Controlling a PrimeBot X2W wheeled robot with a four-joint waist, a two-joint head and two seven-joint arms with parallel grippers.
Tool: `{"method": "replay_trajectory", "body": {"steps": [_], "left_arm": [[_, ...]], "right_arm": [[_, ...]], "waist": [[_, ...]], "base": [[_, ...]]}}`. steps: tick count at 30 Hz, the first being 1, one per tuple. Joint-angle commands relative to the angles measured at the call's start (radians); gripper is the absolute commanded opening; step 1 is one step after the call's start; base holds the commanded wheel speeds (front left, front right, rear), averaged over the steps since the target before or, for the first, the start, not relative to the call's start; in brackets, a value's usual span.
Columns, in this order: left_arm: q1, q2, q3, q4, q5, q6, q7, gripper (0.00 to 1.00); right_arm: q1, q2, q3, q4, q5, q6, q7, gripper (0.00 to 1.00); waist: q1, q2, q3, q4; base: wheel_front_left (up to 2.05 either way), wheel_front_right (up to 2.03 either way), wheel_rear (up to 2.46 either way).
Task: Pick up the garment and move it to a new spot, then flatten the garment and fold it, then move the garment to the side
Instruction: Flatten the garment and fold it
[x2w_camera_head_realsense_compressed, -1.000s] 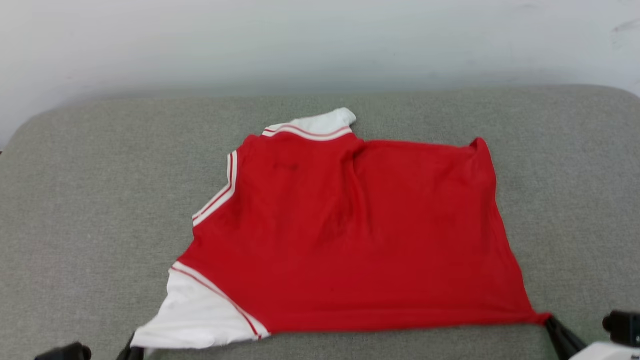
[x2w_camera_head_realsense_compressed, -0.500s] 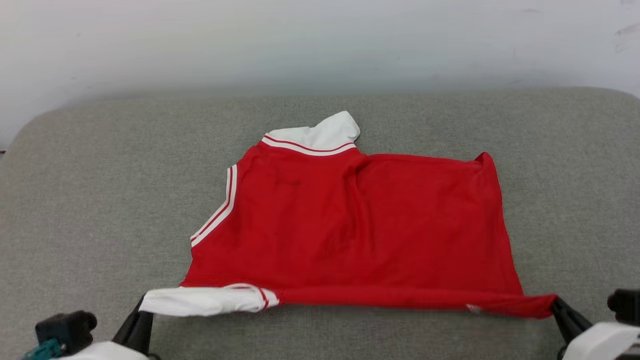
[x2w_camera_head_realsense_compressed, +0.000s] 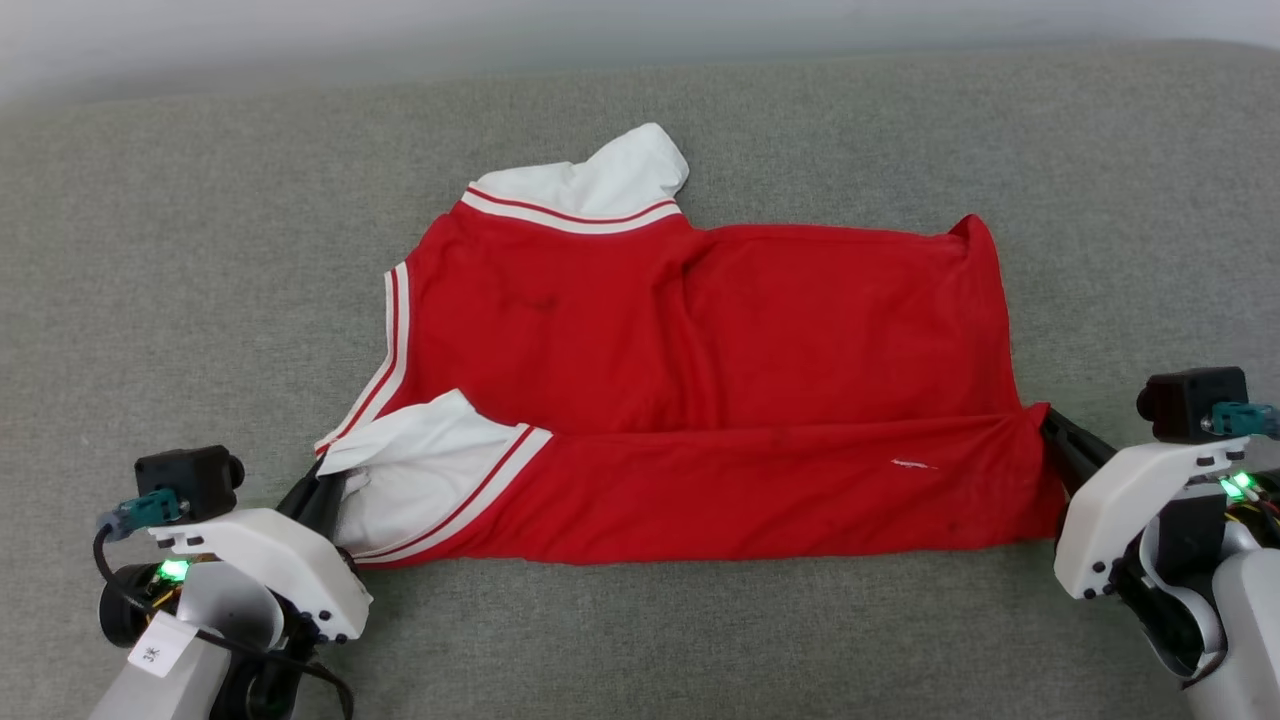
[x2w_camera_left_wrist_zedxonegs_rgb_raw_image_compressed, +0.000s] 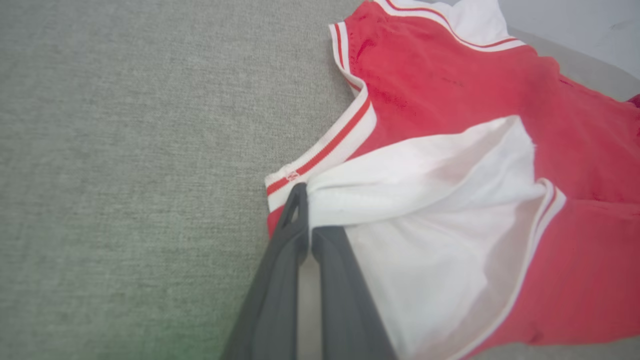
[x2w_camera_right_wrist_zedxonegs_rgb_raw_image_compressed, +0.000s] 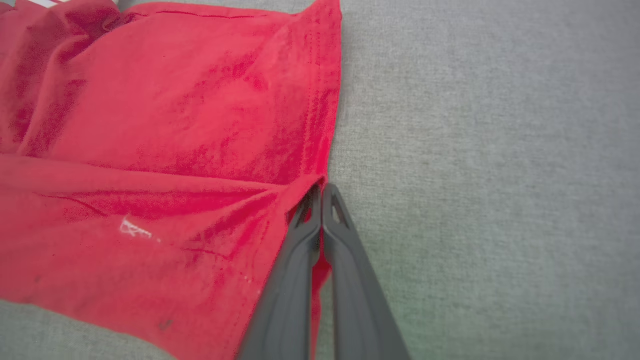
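Here, the fingers of the left gripper (x2w_camera_left_wrist_zedxonegs_rgb_raw_image_compressed: 306, 205) are pressed together on the cuff edge of a white sleeve (x2w_camera_left_wrist_zedxonegs_rgb_raw_image_compressed: 450, 210), at the left near corner of the garment (x2w_camera_head_realsense_compressed: 700, 330) and just beside its striped trim (x2w_camera_left_wrist_zedxonegs_rgb_raw_image_compressed: 325, 155). The fingers of the right gripper (x2w_camera_right_wrist_zedxonegs_rgb_raw_image_compressed: 321, 190) are likewise closed, clamping the red corner at the garment's right end. Between the two grips, the garment's near strip is doubled over onto its body, leaving a straight fold line from sleeve to right edge. A second white sleeve (x2w_camera_head_realsense_compressed: 610, 175) projects from the garment's far side. The garment lies spread on a grey cushion (x2w_camera_head_realsense_compressed: 150, 250), which extends past the garment on every side.
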Motion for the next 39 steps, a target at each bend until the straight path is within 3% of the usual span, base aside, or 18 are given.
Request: {"method": "replay_trajectory", "body": {"steps": [1,6,7,8,9,10,11,19,24,29,34,39], "left_arm": [[-0.018,-0.004,-0.005,0.019,-0.005,-0.008,0.006,0.00],[-0.062,-0.021,-0.029,0.097,-0.018,-0.041,0.038,0.00],[-0.069,-0.026,-0.034,0.108,-0.020,-0.046,0.041,0.07],[-0.076,-0.034,-0.037,0.119,-0.024,-0.052,0.041,0.31],[-0.079,-0.039,-0.040,0.128,-0.027,-0.055,0.043,0.45],[-0.085,-0.042,-0.039,0.137,-0.027,-0.059,0.037,0.91],[-0.090,-0.046,-0.039,0.145,-0.026,-0.061,0.027,1.00],[-0.104,-0.038,-0.007,0.165,-0.009,-0.058,-0.068,1.00],[-0.074,0.001,-0.002,0.133,-0.005,-0.037,-0.043,1.00],[-0.054,0.080,0.003,0.059,-0.029,-0.034,0.070,1.00],[-0.028,0.164,-0.019,-0.025,-0.088,-0.042,0.283,1.00],[-0.013,0.206,-0.029,-0.080,-0.152,-0.025,0.441,1.00]], "right_arm": [[-0.026,-0.010,0.014,0.019,-0.001,-0.002,-0.013,0.00],[-0.082,-0.021,0.071,0.126,0.016,-0.001,-0.082,0.00],[-0.087,-0.025,0.082,0.148,0.020,-0.001,-0.096,0.17],[-0.093,-0.025,0.089,0.169,0.033,-0.001,-0.112,0.37],[-0.097,-0.022,0.095,0.185,0.044,-0.001,-0.128,0.57],[-0.103,-0.026,0.102,0.195,0.044,-0.001,-0.157,1.00],[-0.103,-0.025,0.106,0.202,0.054,-0.001,-0.188,1.00],[-0.055,-0.021,0.088,0.221,0.051,-0.001,-0.471,1.00],[0.004,0.003,0.042,0.177,0.027,-0.001,-0.527,1.00],[0.075,0.033,-0.010,0.103,-0.012,-0.001,-0.499,1.00],[0.137,0.071,-0.055,0.011,-0.045,-0.001,-0.455,1.00],[0.170,0.101,-0.071,-0.056,-0.062,-0.001,-0.419,1.00]], "waist": [[-0.0002,0.0000,0.020,-0.002],[-0.0002,0.0000,0.044,0.005],[-0.0002,0.0000,0.046,0.008],[-0.0002,0.0000,0.046,0.012],[-0.0002,0.0000,0.044,0.016],[-0.0002,0.0000,0.042,0.019],[-0.0002,0.0000,0.038,0.022],[-0.0002,0.0000,-0.040,0.032],[-0.0002,0.0000,-0.093,0.023],[-0.0002,0.0000,-0.122,0.009],[-0.0002,0.0000,-0.136,-0.004],[-0.0002,0.0000,-0.131,-0.025]], "base": [[0.00,0.00,0.00],[0.00,0.00,0.00],[0.00,0.00,0.00],[0.00,0.00,0.00],[0.00,0.00,0.00],[0.00,0.00,0.00],[0.00,0.00,0.00],[0.00,0.00,0.00],[0.00,0.00,0.00],[0.00,0.00,0.00],[0.00,0.00,0.00],[0.00,0.00,0.00]]}}
